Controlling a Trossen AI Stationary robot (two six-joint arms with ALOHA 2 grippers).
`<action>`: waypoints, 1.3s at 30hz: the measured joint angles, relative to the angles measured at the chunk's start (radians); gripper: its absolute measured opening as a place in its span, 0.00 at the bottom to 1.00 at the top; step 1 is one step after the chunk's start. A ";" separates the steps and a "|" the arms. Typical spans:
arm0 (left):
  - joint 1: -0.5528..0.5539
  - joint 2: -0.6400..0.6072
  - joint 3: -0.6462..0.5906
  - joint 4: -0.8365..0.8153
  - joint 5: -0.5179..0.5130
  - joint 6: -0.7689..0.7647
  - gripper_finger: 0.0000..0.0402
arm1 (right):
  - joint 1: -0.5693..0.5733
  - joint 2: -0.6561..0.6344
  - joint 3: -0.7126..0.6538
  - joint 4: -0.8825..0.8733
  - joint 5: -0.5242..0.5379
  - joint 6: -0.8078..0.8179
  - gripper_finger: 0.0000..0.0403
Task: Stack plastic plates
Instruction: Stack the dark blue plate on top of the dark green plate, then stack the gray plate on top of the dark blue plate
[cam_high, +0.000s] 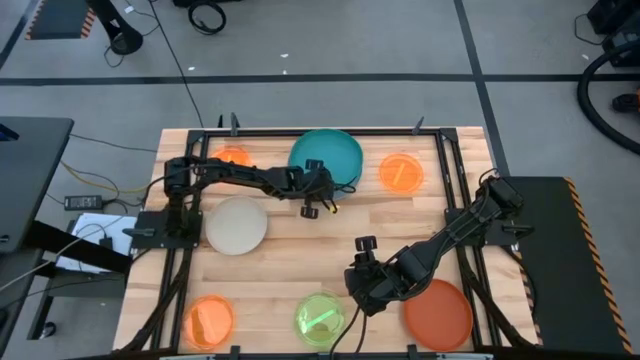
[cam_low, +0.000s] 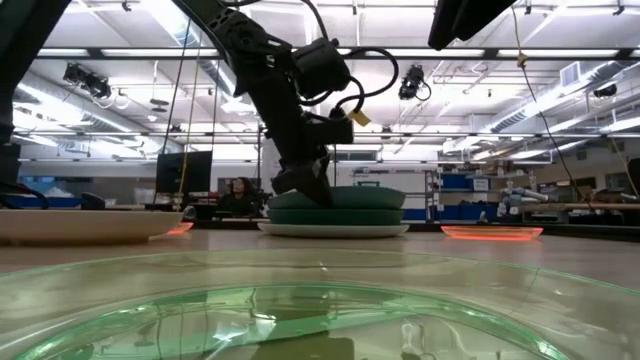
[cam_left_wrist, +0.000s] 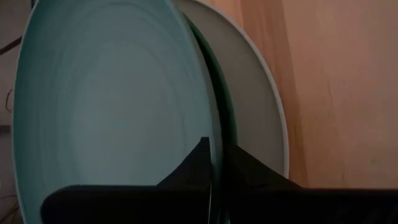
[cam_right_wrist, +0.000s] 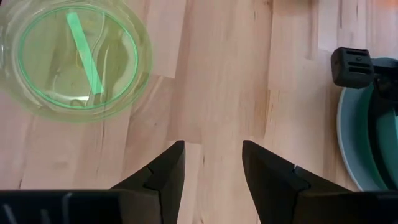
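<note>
A teal plate (cam_high: 325, 157) tops a stack at the table's far middle, over a dark green plate (cam_left_wrist: 219, 93) and a light blue one (cam_left_wrist: 261, 93). My left gripper (cam_high: 317, 189) is shut on the teal plate's near rim. The beige plate (cam_high: 236, 225) lies left of centre. A red-orange plate (cam_high: 438, 313) and a lime green one (cam_high: 321, 318) lie near the front edge. Three small orange plates (cam_high: 232, 157) (cam_high: 401, 172) (cam_high: 210, 320) are scattered about. My right gripper (cam_right_wrist: 212, 149) hangs open over bare wood between the lime and red-orange plates. My left gripper pinches the teal plate's rim (cam_left_wrist: 211, 140) at its near side. One finger (cam_left_wrist: 198, 163) is inside the dish and the other (cam_left_wrist: 249, 168) outside it, beside the dark green plate. The fingers slant down from the table's left. The teal plate sits on the stack (cam_low: 335, 212).
Dark rails (cam_high: 452, 190) run along the table's left and right sides. Bare wood (cam_high: 330, 250) lies in the middle of the table between the stack and the front plates. In the low view, the lime plate (cam_low: 300, 310) fills the foreground.
</note>
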 joint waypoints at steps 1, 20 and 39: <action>0.000 0.000 0.000 -0.001 0.000 0.002 0.09 | 0.000 0.000 0.000 0.000 0.000 0.000 0.42; -0.003 -0.011 0.001 -0.025 -0.030 -0.050 0.27 | 0.000 0.000 0.000 0.002 -0.008 -0.002 0.42; -0.257 -0.351 0.002 -0.484 0.184 -0.508 0.37 | 0.000 0.001 -0.003 0.009 -0.008 -0.004 0.42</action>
